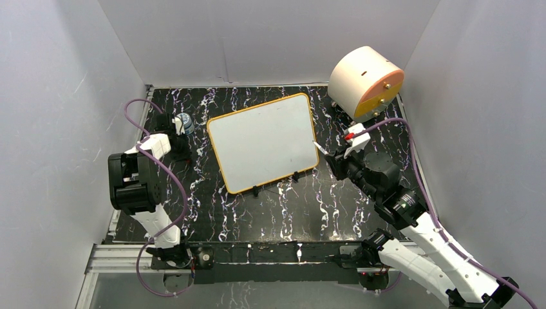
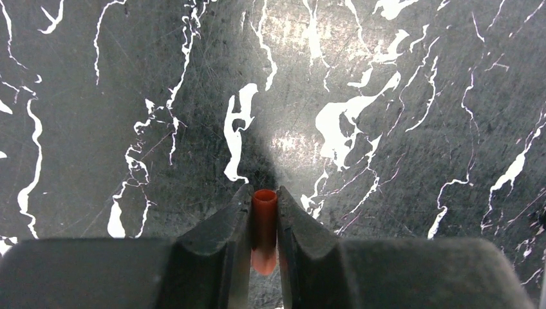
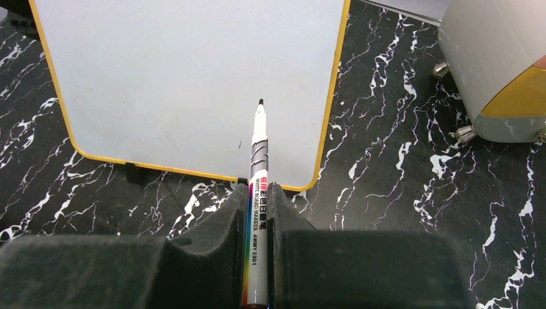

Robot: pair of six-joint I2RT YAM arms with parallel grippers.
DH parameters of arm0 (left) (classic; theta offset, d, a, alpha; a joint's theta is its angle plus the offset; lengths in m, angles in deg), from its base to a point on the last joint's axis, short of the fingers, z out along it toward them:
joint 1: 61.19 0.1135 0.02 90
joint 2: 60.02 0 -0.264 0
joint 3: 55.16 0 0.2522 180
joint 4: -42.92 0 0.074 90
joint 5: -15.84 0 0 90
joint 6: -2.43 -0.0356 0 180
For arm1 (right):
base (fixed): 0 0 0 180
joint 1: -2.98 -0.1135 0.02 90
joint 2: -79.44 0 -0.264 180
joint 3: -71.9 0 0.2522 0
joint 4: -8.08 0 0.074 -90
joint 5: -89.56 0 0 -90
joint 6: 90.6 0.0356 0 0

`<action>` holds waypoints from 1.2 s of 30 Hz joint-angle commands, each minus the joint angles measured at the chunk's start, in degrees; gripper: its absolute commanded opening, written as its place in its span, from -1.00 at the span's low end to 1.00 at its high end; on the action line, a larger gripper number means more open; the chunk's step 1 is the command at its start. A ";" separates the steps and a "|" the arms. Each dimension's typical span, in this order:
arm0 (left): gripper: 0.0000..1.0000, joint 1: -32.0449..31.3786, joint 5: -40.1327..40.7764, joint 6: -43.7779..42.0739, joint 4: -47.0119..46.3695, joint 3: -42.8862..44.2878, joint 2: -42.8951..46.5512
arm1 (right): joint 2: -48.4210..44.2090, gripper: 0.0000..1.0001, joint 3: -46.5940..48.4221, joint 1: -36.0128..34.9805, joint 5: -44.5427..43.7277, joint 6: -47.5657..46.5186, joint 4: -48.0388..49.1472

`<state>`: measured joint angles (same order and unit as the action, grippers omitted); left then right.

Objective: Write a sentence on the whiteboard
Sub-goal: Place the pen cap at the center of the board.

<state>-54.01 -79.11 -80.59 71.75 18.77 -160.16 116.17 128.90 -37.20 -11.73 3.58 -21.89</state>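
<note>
The whiteboard [image 1: 264, 141] lies tilted on the black marbled table, white with an orange-yellow frame. Its surface [image 3: 187, 77] is blank and no sentence shows on it. My right gripper [image 1: 336, 158] hangs just off the board's right edge, shut on a whiteboard marker [image 3: 259, 161]. The marker's uncapped dark tip points over the board's lower right part. My left gripper [image 1: 175, 138] is left of the board, pointing down at the table. In the left wrist view it [image 2: 264, 192] is shut on a small red marker cap [image 2: 264, 215], open end outward.
A round peach-and-orange drum [image 1: 366, 80] stands at the back right, close to the board's corner and my right arm; its metal feet [image 3: 465, 133] show in the right wrist view. Black clip feet [image 1: 255, 190] stick out from the board's near edge. Grey walls enclose the table.
</note>
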 commanded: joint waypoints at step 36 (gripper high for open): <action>0.75 4.68 -32.21 12.17 -21.59 -7.91 31.41 | -0.46 -1.00 -0.31 0.07 0.20 -1.11 3.29</action>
<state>-51.58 -98.58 -74.53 58.94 12.23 -130.56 116.13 128.88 -37.20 -11.83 3.43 -22.05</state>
